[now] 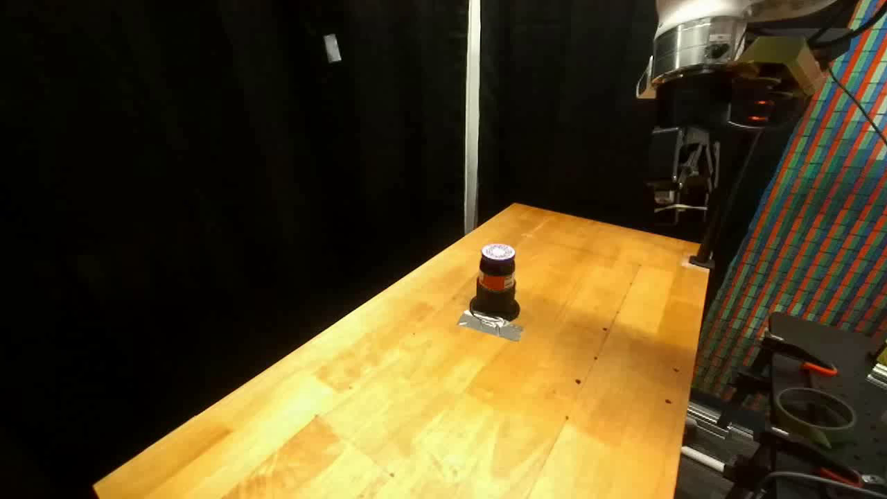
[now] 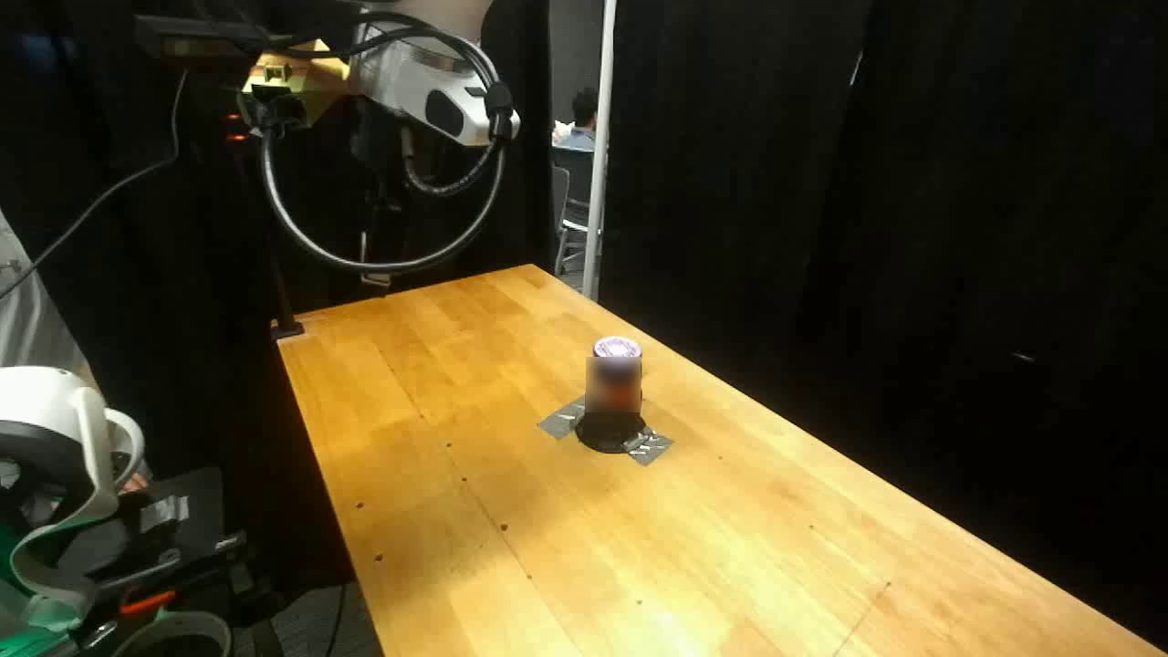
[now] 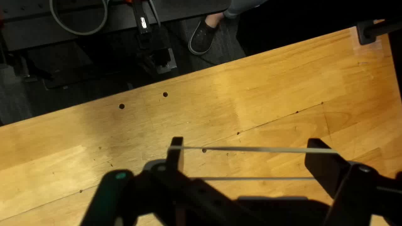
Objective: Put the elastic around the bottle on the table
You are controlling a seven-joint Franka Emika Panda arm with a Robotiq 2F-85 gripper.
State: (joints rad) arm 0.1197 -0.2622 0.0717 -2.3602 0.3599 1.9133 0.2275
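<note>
Wrist view: gripper (image 3: 246, 153) spread wide, elastic (image 3: 276, 150) looped round both fingers (image 3: 323, 166). Orange-banded bottle (image 1: 497, 279) stands upright, lower down, away from the post (image 1: 702, 263) corner, toward the opposite long edge of the wooden table (image 1: 409, 402).

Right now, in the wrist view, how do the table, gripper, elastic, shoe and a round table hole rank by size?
1. The table
2. The gripper
3. The elastic and the shoe, unranked: the elastic spans wider but is thin and nearer the camera
4. A round hole
</note>
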